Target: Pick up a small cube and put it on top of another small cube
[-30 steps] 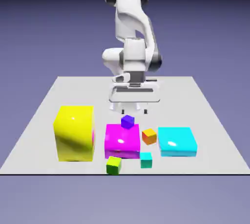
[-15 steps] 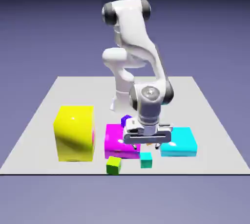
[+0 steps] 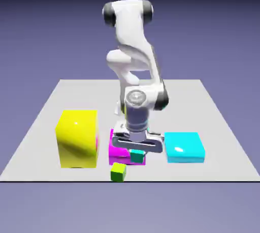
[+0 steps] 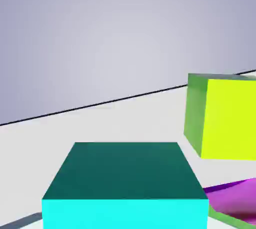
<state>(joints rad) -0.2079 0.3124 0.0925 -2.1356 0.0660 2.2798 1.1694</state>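
End effector [image 3: 137,154] grips the teal cube [image 3: 137,156] at lower centre of the exterior view; picking looks done, while stacking it, perhaps on the yellow-green cube [image 3: 118,172] at lower left, remains.

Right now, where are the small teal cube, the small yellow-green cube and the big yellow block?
Small teal cube [image 4: 125,170]: hand view, its dark face.
Small yellow-green cube [image 4: 231,119]: hand view, its bright face.
Big yellow block [image 3: 77,143]: exterior view, its front.
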